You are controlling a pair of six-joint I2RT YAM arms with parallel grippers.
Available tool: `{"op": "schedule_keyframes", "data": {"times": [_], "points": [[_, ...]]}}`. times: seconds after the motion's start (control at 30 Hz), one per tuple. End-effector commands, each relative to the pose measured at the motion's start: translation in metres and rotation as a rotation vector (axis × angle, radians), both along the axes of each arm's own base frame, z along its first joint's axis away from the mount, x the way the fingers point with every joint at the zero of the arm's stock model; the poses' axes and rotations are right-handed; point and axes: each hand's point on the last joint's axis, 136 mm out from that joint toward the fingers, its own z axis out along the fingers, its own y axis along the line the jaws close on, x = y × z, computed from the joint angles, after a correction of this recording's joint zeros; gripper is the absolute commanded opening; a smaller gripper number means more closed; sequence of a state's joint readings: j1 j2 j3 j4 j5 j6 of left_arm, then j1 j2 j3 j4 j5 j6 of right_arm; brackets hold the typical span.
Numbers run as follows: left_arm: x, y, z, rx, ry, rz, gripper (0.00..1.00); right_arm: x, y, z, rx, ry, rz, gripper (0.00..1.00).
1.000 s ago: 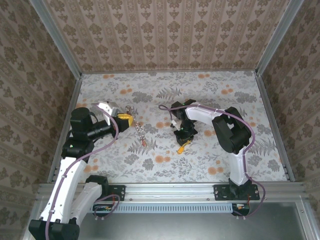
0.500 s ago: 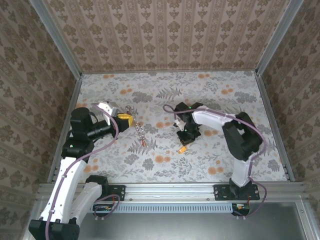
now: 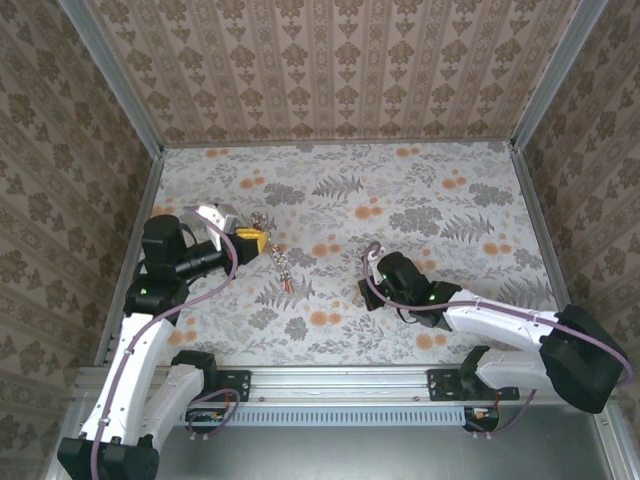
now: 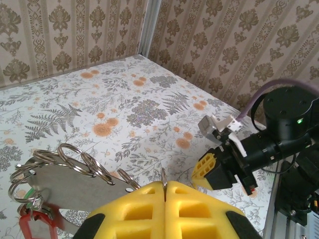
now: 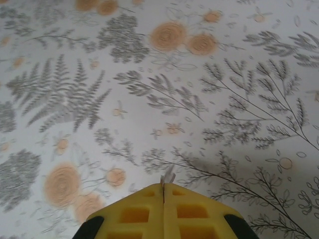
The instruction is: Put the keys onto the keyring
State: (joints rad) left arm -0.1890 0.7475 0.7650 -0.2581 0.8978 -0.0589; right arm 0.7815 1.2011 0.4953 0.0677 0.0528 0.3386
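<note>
My left gripper (image 3: 252,240) (image 4: 165,186) is shut on the keyring (image 4: 164,175), a thin metal loop pinched edge-on between the yellow fingers. A flat grey plate with several split rings (image 4: 75,172) and a red tag (image 4: 33,225) hangs from it on the left. The chain (image 3: 283,268) dangles below the gripper over the table. My right gripper (image 3: 374,286) (image 5: 163,188) (image 4: 207,172) is shut on a key, and only the key's small silver tip (image 5: 168,175) pokes out between the pads. It hovers low over the cloth, to the right of the left gripper.
The floral tablecloth (image 3: 330,190) covers the table, walled on three sides by patterned panels (image 3: 330,70). The right arm (image 3: 500,320) lies low along the near right. A metal rail (image 3: 350,385) runs along the front edge.
The right arm has folded down toward the near right edge, its gripper shifting slightly nearer. The gripper's yellow fingers are now mostly hidden from above. The left arm is still.
</note>
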Motion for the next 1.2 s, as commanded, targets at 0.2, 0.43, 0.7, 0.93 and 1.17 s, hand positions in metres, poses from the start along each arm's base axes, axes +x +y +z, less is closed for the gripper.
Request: {"op": "schedule_keyframes", "data": {"times": [0.2, 0.43, 0.7, 0.93, 1.17], "points": [[-0.001, -0.001, 0.004, -0.019, -0.011, -0.025, 0.00, 0.013, -0.005, -0.010, 0.107, -0.009, -0.121, 0.05], [-0.001, -0.001, 0.004, -0.020, -0.011, -0.025, 0.00, 0.008, -0.020, -0.038, 0.042, 0.126, -0.177, 0.10], [0.001, 0.000, 0.005, -0.024, -0.012, -0.020, 0.00, 0.002, -0.022, -0.052, 0.077, 0.160, -0.186, 0.23], [0.000, 0.000, 0.004, -0.024, -0.011, -0.019, 0.00, -0.009, -0.037, -0.042, 0.021, 0.198, -0.200, 0.40], [-0.002, 0.000, 0.007, -0.026, -0.020, -0.023, 0.00, -0.002, -0.061, 0.013, -0.197, 0.331, -0.182, 0.43]]}}
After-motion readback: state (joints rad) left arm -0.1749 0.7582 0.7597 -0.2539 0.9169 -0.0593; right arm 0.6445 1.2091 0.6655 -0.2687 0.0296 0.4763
